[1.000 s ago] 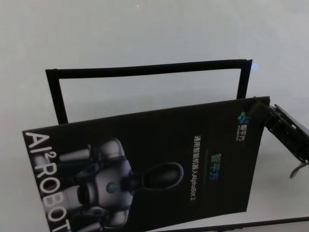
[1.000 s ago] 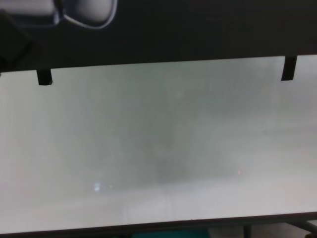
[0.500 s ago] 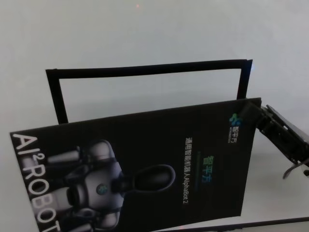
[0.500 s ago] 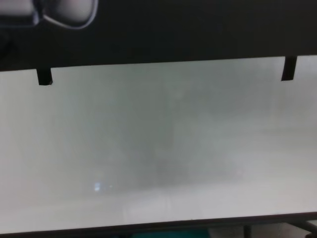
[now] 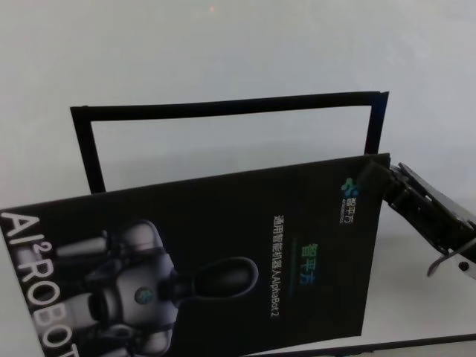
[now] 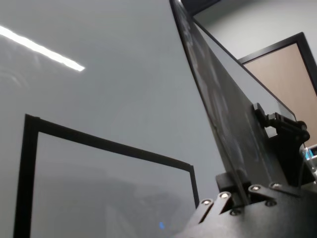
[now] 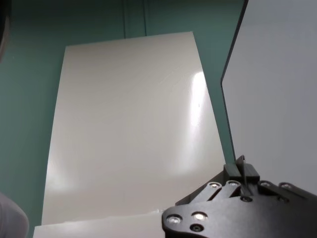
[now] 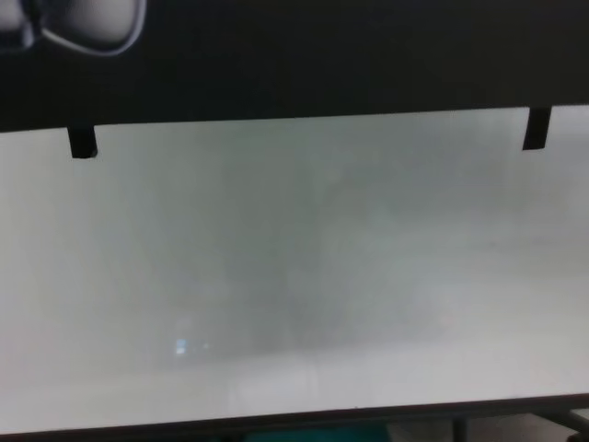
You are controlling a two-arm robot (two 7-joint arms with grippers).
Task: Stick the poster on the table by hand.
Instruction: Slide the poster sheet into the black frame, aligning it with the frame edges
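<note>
Black glossy poster (image 5: 223, 260) hangs above the white tabletop (image 5: 223, 52), long axis running left-right; right tool (image 5: 374, 175) pinches its far right corner, just beside the taped frame (image 5: 223, 106).

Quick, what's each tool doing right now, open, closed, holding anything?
Left tool: closed on the poster's edge.
Right tool: closed on the poster's far right corner, holding it above the table.

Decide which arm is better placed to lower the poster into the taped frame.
Right. The right gripper pinches the poster at its corner beside the frame; the left gripper holds the far edge.
</note>
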